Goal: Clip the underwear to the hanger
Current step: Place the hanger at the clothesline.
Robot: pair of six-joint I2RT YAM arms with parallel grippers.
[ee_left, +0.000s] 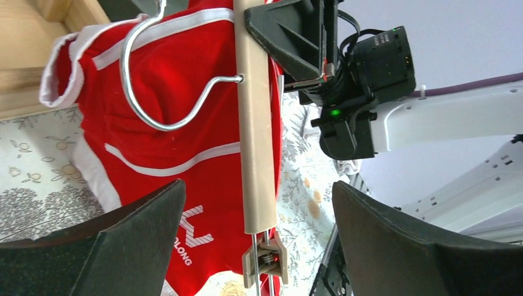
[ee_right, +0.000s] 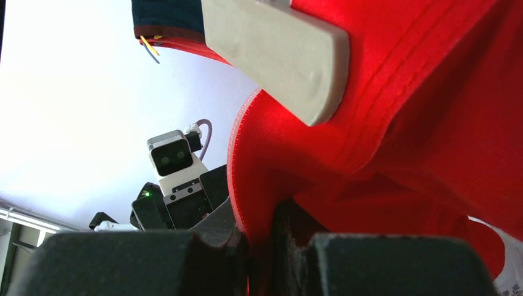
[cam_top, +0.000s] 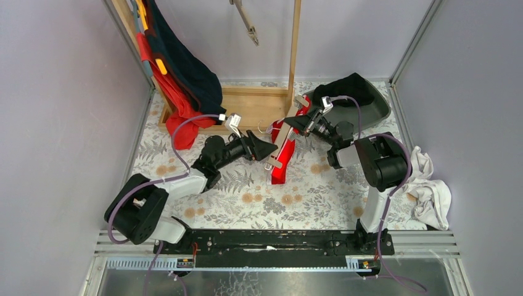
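Black-fingered right gripper (ee_right: 262, 253) pinches the red, white-trimmed fabric underwear (ee_left: 166, 123), draped along the beige wooden metal-hooked hanger (ee_left: 253, 123) mid-table. At the hanger's nine o'clock, left gripper (ee_left: 258, 188) gapes wide, empty.

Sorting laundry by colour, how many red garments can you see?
2: red underwear against the hanger mid-table; a red garment hanging on the wooden rack, back left. More may be hidden.

Hanger (cam_top: 285, 145): over the underwear (cam_top: 279, 174), middle of the table (cam_top: 321, 197).
Rack (cam_top: 247, 105): 11 o'clock from the underwear.
Basin (cam_top: 379, 110): 2 o'clock.
Towels (cam_top: 432, 194): 3 o'clock, right edge.
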